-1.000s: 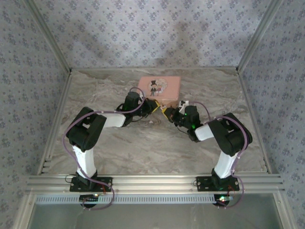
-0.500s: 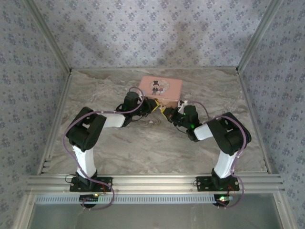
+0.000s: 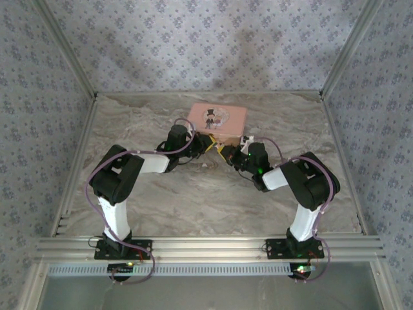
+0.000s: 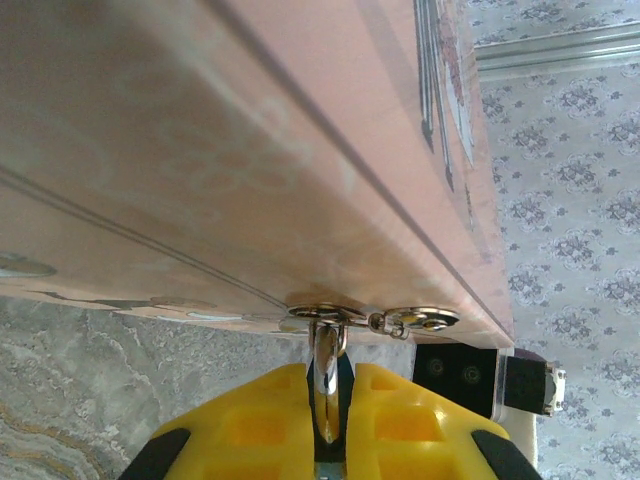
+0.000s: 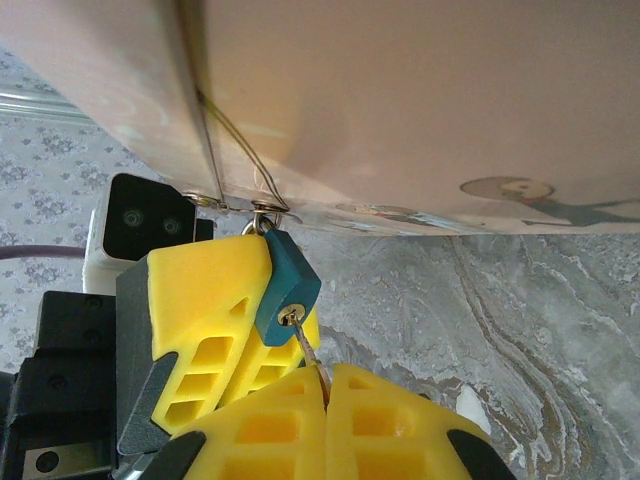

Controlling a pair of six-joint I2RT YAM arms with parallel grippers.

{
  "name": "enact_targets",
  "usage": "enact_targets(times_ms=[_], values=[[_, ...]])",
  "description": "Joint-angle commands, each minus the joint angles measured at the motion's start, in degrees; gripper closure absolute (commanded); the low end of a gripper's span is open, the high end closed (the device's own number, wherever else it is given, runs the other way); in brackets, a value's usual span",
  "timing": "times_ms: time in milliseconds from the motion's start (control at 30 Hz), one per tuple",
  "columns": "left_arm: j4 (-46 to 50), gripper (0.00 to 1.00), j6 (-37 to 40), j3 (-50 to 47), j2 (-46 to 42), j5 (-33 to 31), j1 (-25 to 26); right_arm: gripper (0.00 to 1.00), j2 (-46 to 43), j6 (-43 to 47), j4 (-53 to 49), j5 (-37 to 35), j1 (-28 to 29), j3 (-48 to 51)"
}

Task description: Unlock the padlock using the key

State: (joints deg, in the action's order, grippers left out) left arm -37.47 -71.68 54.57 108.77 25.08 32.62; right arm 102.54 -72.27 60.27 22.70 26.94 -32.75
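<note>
Right gripper (image 5: 325, 375): ribbed yellow plastic fingers pressed together on the key (image 5: 305, 345), a thin bright metal shaft. The shaft runs straight out from the fingertips into the brass-coloured keyhole of the padlock (image 5: 285, 282).

Padlock: small, squarish, dark blue-green with a matt finish. It hangs tilted just ahead of the right gripper's tips and lies against a yellow finger of the left gripper (image 5: 205, 300).

Left gripper (image 4: 328, 378): jaws nearly closed, nipping the padlock edge-on. The padlock's shiny steel shackle (image 4: 325, 362) stands in the slit between the fingers. Straight ahead of the tips, the shackle passes through a metal ring (image 4: 318, 314) on the tin.

Tin (image 3: 217, 119): rectangular, pink, with smooth glossy sheet metal and rounded corners. Its lid is down on the body, so the contents are hidden. A thin wire (image 5: 235, 140) loops down its side wall toward the ring. The lid carries a cartoon figure in a top hat inside a pale oval, and any lettering is too small to read.

Table (image 3: 193, 194): grey-beige with marble-like veins. It lies under both grippers.
</note>
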Motion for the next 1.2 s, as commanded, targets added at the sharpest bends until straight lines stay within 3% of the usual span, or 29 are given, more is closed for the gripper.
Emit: enact_targets(times_ms=[0, 600, 867, 1167], values=[[-5.6, 1.00, -1.6, 0.2, -0.5, 2.1, 0.0, 1.00, 0.3, -0.4, 1.8, -1.3, 0.3, -1.6], [-8.3, 1.00, -3.0, 0.2, 0.4, 2.1, 1.0, 1.00, 1.3, -3.8, 4.9, -5.7, 1.9, -2.2], [-10.1, 1.00, -3.8, -0.3, 0.7, 1.6, 1.1, 1.00, 1.5, -8.2, 7.8, -10.7, 3.8, -0.4], [-11.0, 1.00, -4.1, -0.9, 0.7, 1.6, 1.3, 1.00, 4.7, -14.6, 12.0, -11.0, 4.1, -0.8]])
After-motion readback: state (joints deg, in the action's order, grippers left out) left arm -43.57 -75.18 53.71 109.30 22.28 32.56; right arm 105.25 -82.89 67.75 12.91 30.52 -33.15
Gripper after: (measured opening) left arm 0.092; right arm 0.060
